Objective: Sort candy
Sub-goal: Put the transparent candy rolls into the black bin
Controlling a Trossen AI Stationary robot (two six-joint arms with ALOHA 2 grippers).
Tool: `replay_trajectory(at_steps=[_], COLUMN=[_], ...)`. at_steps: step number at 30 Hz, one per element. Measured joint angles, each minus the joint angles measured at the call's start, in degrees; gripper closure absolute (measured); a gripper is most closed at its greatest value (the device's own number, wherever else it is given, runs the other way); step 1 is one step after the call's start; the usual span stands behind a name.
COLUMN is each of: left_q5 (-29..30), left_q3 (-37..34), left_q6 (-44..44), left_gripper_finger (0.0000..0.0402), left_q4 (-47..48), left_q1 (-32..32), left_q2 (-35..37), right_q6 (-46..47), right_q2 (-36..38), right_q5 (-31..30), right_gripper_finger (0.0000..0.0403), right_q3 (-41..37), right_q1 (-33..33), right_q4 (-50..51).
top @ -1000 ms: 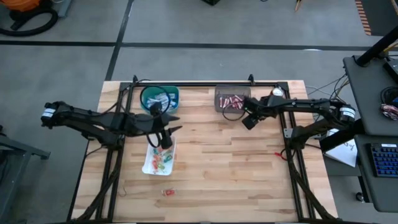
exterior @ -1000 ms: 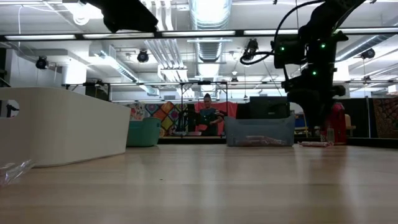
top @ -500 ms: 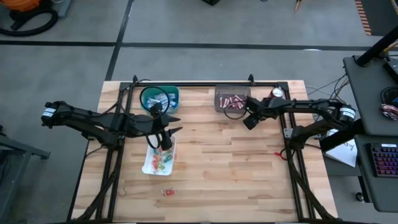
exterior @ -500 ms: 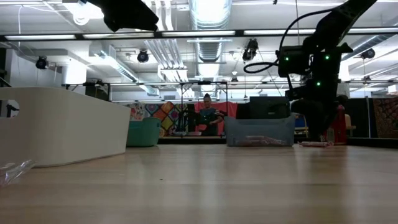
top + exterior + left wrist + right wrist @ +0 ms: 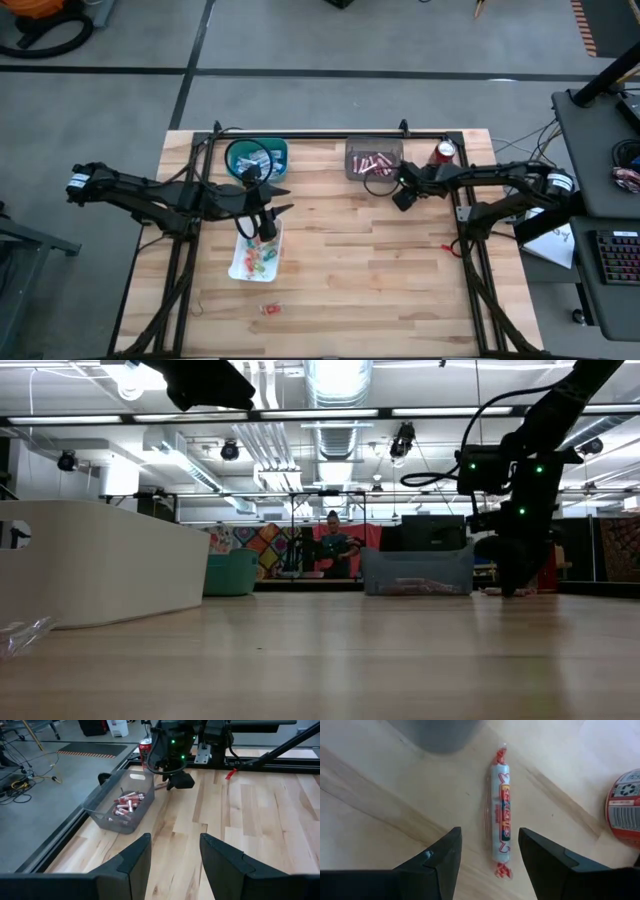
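Note:
A slim wrapped candy roll (image 5: pixel 500 810) lies flat on the wood beside the grey bin (image 5: pixel 373 160), which holds pink sticks. My right gripper (image 5: pixel 402 197) (image 5: pixel 487 855) hangs open low over the roll, pointing steeply down. Its fingers stand either side of one end without touching it. My left gripper (image 5: pixel 268 225) (image 5: pixel 172 865) waits open, raised over the white tray (image 5: pixel 240 268) of small mixed candy. A teal bowl (image 5: pixel 256 157) at the back holds blue-and-white pieces.
A red soda can (image 5: pixel 444 152) (image 5: pixel 625 810) stands close behind the roll. One loose candy (image 5: pixel 270 309) lies near the front edge and a small red piece (image 5: pixel 447 248) by the right frame rail. The black frame rails run along the table's sides and back.
My right gripper has sunk toward the table beside the grey bin and stayed open. Its arm has shifted slightly, and more of the soda can now shows in the high view.

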State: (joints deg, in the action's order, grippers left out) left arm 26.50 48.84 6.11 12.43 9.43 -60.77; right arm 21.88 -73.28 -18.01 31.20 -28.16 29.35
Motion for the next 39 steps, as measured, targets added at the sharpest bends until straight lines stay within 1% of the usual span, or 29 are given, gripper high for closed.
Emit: replay_trajectory(at_steps=[3,5,8,13,15,16,18,21,23,27,29,31,35,37,39], left_q5=[0.0,0.0,0.0,0.0,0.0,0.0,0.0,0.0,0.0,0.0,0.0,0.0,0.0,0.0,0.0], left_q3=[0.0,0.0,-0.1,-0.2,-0.2,-0.2,-0.2,-0.2,-0.2,-0.4,-0.5,-0.7,-0.7,-0.7,-0.7], left_q6=[0.0,0.0,0.0,0.0,0.0,0.0,0.0,0.0,0.0,-0.1,-0.4,-0.8,-1.1,-1.2,-1.8], left_gripper_finger=[0.0249,0.0249,0.0249,0.0249,0.0249,0.0249,0.0249,0.0249,0.0249,0.0249,0.0249,0.0249,0.0249,0.0249,0.0249], left_q4=[0.0,-0.2,-0.8,-0.9,-0.9,-0.9,-0.9,-0.9,-0.9,-1.0,-1.0,-1.3,-1.5,-2.0,-2.1], left_q1=[0.0,0.0,0.0,0.0,0.0,0.0,0.0,0.0,0.0,0.0,0.0,0.0,0.0,0.0,0.0], left_q2=[0.0,0.0,0.0,0.0,0.0,0.0,0.0,0.0,0.0,0.0,0.0,0.0,-0.9,-1.7,-2.7], right_q6=[0.0,-0.2,-0.5,-0.2,-0.5,-0.7,-0.7,0.3,0.6,-0.6,-0.9,-0.4,1.0,1.1,1.0], right_q2=[0.1,0.1,0.1,0.1,0.2,0.2,0.3,0.9,1.8,3.6,4.2,4.4,4.3,4.3,3.9], right_q5=[1.3,2.9,4.3,6.7,7.8,9.2,10.1,12.0,16.2,27.7,33.6,37.2,40.7,41.1,39.9], right_gripper_finger=[0.0219,0.0236,0.0277,0.0358,0.038,0.0385,0.0388,0.0393,0.0394,0.0394,0.0394,0.0394,0.0394,0.0394,0.0394], right_q3=[-0.6,-0.7,-0.7,-0.3,0.2,0.6,1.8,4.0,5.9,7.1,7.3,7.3,7.3,7.8,8.8], right_q1=[0.0,0.0,0.0,0.0,-0.1,0.0,0.1,0.1,0.2,1.5,3.1,4.9,7.6,8.1,8.0], right_q4=[-0.4,-0.6,-0.9,-0.3,0.6,1.4,4.3,11.6,15.1,17.6,14.0,8.8,-6.1,-13.3,-20.3])
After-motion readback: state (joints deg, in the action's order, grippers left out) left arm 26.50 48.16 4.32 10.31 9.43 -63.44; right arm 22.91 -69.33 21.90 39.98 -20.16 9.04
